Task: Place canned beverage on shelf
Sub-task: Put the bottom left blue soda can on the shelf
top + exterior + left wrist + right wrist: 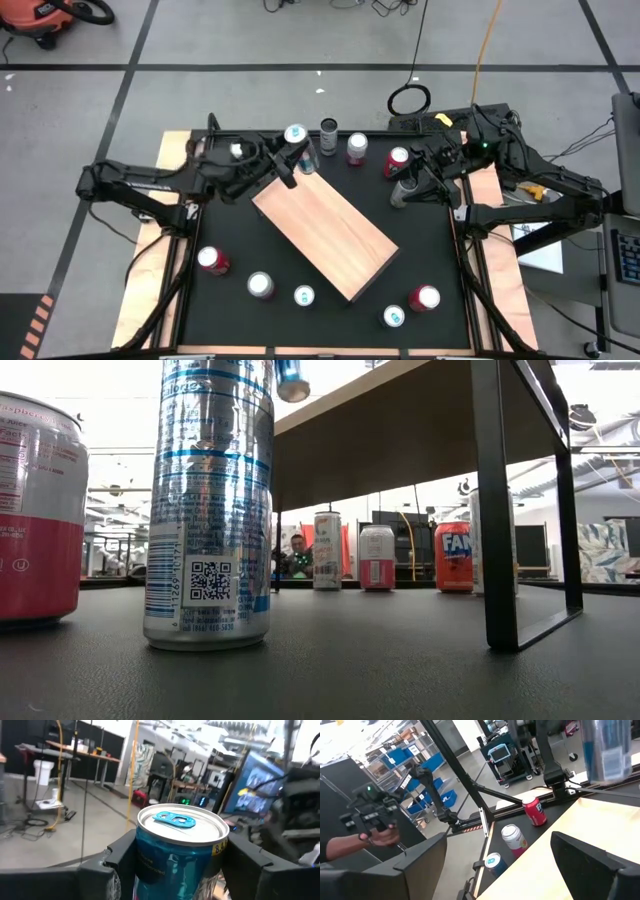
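A teal can with a blue tab point(181, 845) stands upright in my left gripper point(290, 158), over the far left corner of the shelf point(325, 235), a pale wooden slab on dark legs lying slantwise mid-table. The low view shows the can's bottom point(290, 380) above the shelf top point(400, 415). My right gripper point(410, 180) hangs open at the far right beside a red can point(398, 160), with nothing between its fingers point(425, 865). My left gripper pinches the can's side wall point(150, 865) just under the top rim, one finger point(117, 860) on each side. The fingers reach in about level from the table's left. The can stays upright and is lifted clear of the table.
Several cans stand along the far edge point(328, 130), point(357, 147) and near the front edge point(212, 260), point(260, 285), point(304, 296), point(394, 316), point(424, 298). A person's hand with a device point(375, 832) shows beyond the table.
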You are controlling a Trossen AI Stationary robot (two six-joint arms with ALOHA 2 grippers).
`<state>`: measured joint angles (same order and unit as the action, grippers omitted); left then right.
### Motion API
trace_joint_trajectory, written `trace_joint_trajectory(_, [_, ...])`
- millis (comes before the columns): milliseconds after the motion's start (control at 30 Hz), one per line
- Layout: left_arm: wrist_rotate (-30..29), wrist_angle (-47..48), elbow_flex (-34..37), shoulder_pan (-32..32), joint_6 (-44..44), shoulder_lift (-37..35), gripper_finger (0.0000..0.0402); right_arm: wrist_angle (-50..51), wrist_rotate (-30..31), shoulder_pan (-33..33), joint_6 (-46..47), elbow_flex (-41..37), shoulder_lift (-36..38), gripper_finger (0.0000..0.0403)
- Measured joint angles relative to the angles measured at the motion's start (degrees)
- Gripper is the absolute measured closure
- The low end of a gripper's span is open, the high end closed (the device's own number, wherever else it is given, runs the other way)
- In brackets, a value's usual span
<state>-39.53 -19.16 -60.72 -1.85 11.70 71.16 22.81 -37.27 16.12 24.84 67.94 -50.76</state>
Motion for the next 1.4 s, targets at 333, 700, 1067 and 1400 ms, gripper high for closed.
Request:
trace_joint_trajectory(333, [-4.0,0.7,2.4,0.0,0.0,0.0,0.0180,0.2,0.2,0.0,-0.1,0.0,-0.3,0.0069])
trace_joint_trajectory(700, [-3.8,3.0,2.4,-0.2,-2.1,0.0,0.0155,0.2,0.2,0.0,-0.4,0.0,-0.5,0.0069])
trace_joint_trajectory(1067, [-3.8,3.4,6.6,0.0,-6.0,0.1,0.0153,0.2,0.2,0.0,-0.4,0.0,-0.8,0.0069])
trace_joint_trajectory(1400, [-4.2,-10.5,15.9,1.2,-3.2,0.1,0.0153,0.2,1.6,0.0,-0.5,0.0,-0.8,0.0069])
